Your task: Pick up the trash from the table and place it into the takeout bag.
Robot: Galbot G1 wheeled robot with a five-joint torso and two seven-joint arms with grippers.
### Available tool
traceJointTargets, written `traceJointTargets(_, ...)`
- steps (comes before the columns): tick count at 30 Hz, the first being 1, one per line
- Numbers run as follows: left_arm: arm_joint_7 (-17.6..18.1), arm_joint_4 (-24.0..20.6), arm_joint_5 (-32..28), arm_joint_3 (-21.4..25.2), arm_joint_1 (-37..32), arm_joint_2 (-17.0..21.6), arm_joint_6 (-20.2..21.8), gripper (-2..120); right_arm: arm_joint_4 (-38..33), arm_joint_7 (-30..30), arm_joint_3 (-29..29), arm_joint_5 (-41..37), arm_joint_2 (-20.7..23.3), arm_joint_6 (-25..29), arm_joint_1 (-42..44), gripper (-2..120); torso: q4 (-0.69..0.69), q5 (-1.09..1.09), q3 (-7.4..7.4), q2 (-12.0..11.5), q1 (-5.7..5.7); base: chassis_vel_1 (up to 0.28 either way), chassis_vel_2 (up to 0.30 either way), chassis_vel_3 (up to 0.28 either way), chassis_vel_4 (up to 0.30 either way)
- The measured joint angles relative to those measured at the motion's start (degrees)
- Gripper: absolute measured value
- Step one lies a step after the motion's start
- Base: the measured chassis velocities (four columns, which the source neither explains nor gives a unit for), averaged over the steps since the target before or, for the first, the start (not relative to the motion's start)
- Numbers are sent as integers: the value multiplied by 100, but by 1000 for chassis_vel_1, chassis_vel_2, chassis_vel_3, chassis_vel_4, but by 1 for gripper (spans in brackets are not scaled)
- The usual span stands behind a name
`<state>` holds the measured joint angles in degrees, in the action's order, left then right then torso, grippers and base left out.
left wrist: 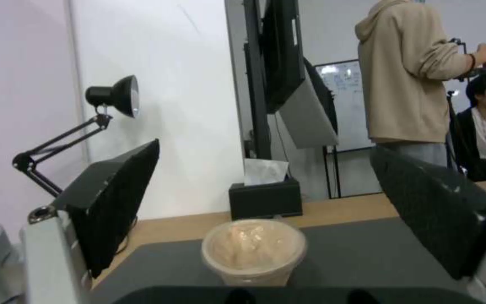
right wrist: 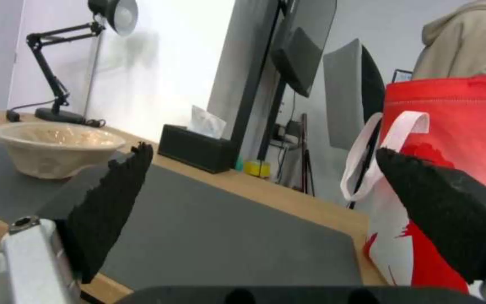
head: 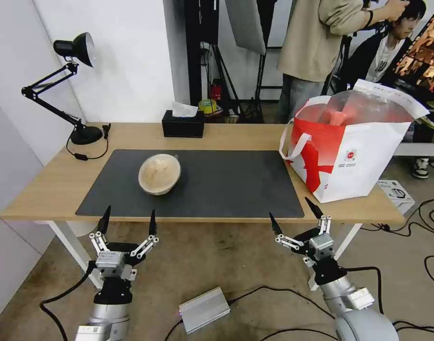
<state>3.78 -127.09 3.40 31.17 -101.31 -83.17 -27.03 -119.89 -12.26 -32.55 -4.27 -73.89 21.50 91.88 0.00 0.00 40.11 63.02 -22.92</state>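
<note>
tan bowl (head: 159,174) beyond left fingers (head: 104,220), untouched

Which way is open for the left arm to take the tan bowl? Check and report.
Probably yes, straight ahead. The left gripper hangs open before the table edge, facing the tan bowl on the dark mat; nothing stands between them.

White walls (head: 131,57); black desk lamp (head: 75,47); brown floor (head: 217,265).

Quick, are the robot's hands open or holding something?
Left end effector: open, empty, before the table.
Right end effector: open, empty.
</note>
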Motion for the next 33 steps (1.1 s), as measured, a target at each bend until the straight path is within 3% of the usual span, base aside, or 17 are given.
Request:
traceJointTargets(12, 0, -115, -12, 126, 132, 114, 271, 100, 0, 0, 2, 0, 3, 1, -4, 100, 1, 0, 0, 0, 0, 0, 0, 0, 0)
traceJointTargets(20, -86, -156, 79, 106, 667, 521, 719, 100, 0, 1, 2, -1, 4, 1, -6, 100, 0, 0, 0, 0, -1, 0, 0, 0, 0)
traceJointTargets(24, -119, 62, 123, 36, 1039, 943, 927, 100, 0, 2, 1, -2, 4, 1, -7, 100, 0, -1, 0, 0, -1, 0, 0, 0, 0)
traceJointTargets(33, -208, 666, 316, -192, 1826, 1493, 1213, 100, -1, 5, 1, -5, 4, 1, -7, 100, 0, 0, 0, 0, -1, 0, 0, 0, 0)
